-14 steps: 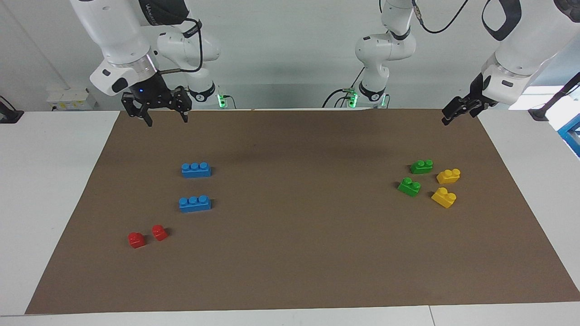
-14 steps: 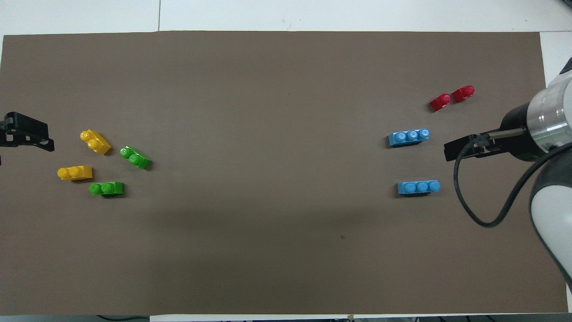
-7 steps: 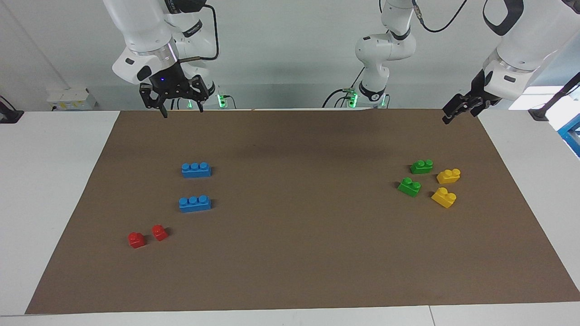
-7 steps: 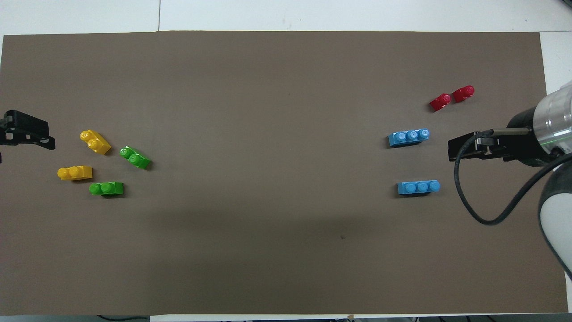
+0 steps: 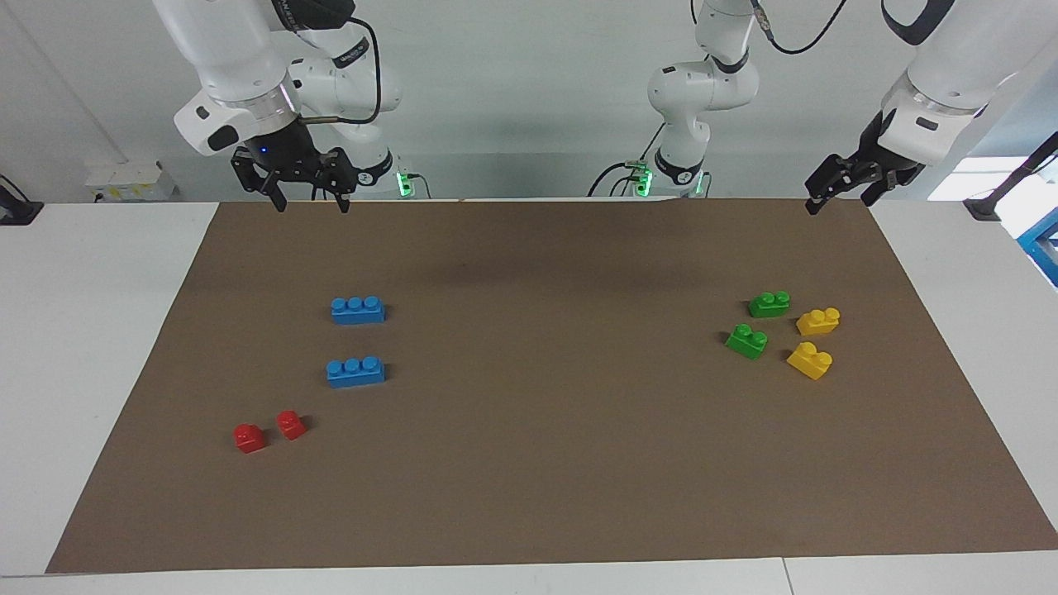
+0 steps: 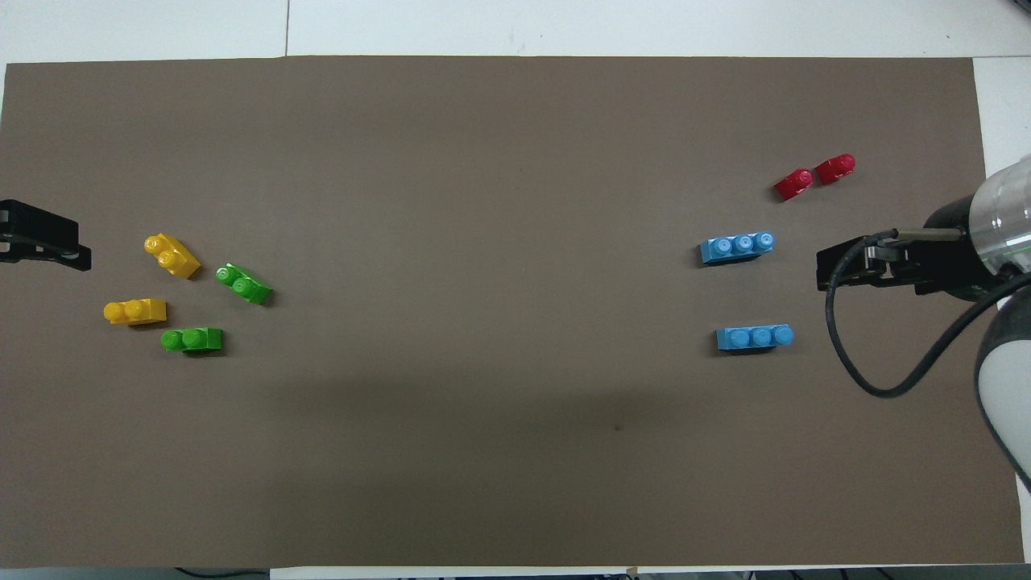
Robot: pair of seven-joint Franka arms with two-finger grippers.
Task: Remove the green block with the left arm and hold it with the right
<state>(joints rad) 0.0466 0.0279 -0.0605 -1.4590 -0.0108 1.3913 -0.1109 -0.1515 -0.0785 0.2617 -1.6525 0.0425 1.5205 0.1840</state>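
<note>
- Green block (image 5: 769, 304): two lie on the brown mat (image 5: 545, 463) toward the left arm's end, this one nearer to the robots, the second green block (image 5: 746, 341) just beside it and farther from them. Neither is stacked or held.
- Two yellow bricks (image 5: 817, 321) sit close beside the greens. In my judgement a descending finger could nudge one, or close on a yellow by mistake, since the four are tightly grouped.
- With two greens, the arm may settle on either; an angled brick could slip from a skewed grip.
- Left gripper (image 5: 843, 188) hangs raised over the middle of the mat's left edge, jaws spread and empty, well apart from both greens.
- Right gripper (image 5: 306, 194) waits spread and empty above the mat's edge at its own end, near the blue bricks (image 5: 357, 310).
</note>
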